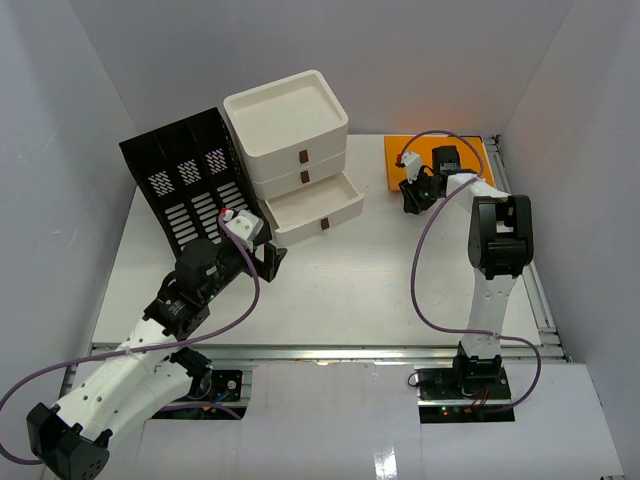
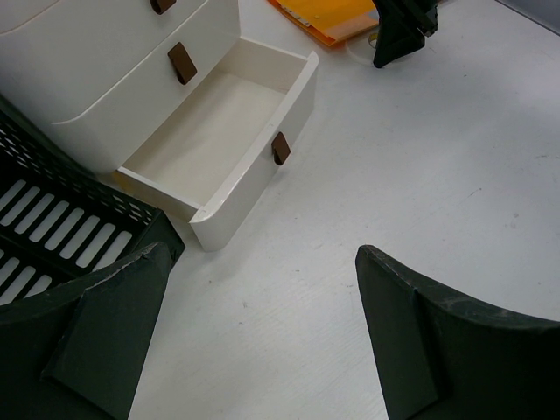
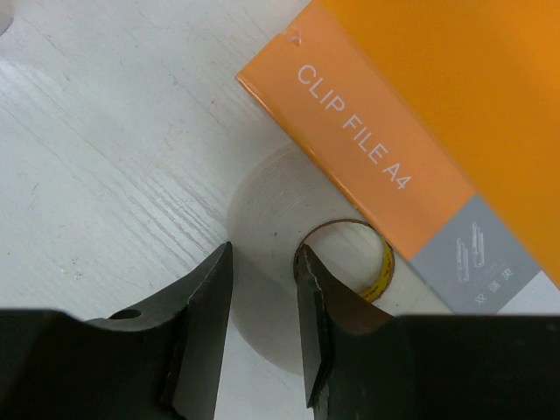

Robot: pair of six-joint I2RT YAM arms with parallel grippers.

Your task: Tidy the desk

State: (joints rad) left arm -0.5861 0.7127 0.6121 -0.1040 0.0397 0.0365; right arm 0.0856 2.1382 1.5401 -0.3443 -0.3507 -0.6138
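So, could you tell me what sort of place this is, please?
Probably a mock office desk inside a white-walled robot test cell: a drawer box, a black file rack and an orange clip file sit on it.

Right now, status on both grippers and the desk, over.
Left gripper open, empty, over desk near open bottom drawer. Right gripper straddling tape roll wall beside orange clip file, grip unconfirmed. Nothing seen in the way.
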